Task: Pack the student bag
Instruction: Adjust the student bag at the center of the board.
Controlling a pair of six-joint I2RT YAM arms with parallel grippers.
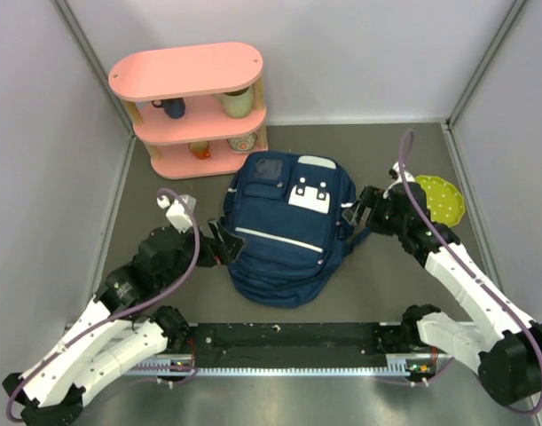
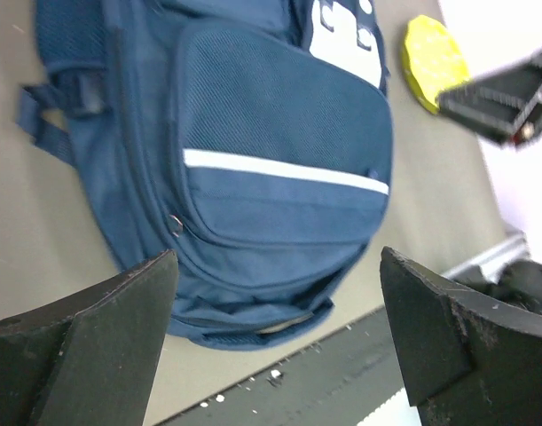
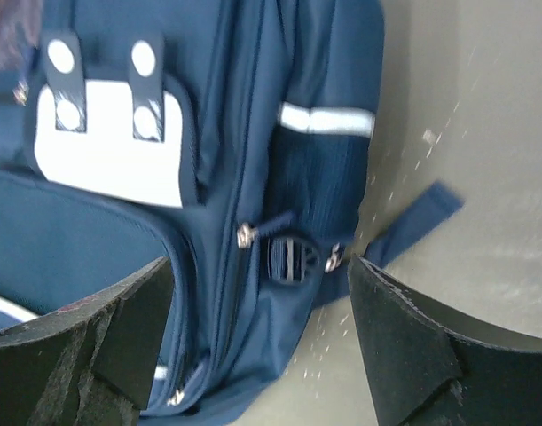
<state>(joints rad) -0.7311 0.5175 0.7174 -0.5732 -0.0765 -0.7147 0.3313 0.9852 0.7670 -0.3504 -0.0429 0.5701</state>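
The student bag [image 1: 288, 231] lies flat on the tabletop [image 1: 386, 284], front side up, and its pockets look shut. Its long way runs from the arms out toward the far wall. It sits just to the right of the left hand [image 1: 221, 241], which is wide open and holds nothing. It sits just to the left of the right hand [image 1: 361, 211], which is open too, empty, and close to the strap buckle [image 3: 290, 259]. Both hands seem about equally near.

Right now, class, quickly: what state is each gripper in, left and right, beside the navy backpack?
Left gripper: open, holding nothing, fingers wide apart next to the student bag.
Right gripper: open, holding nothing.
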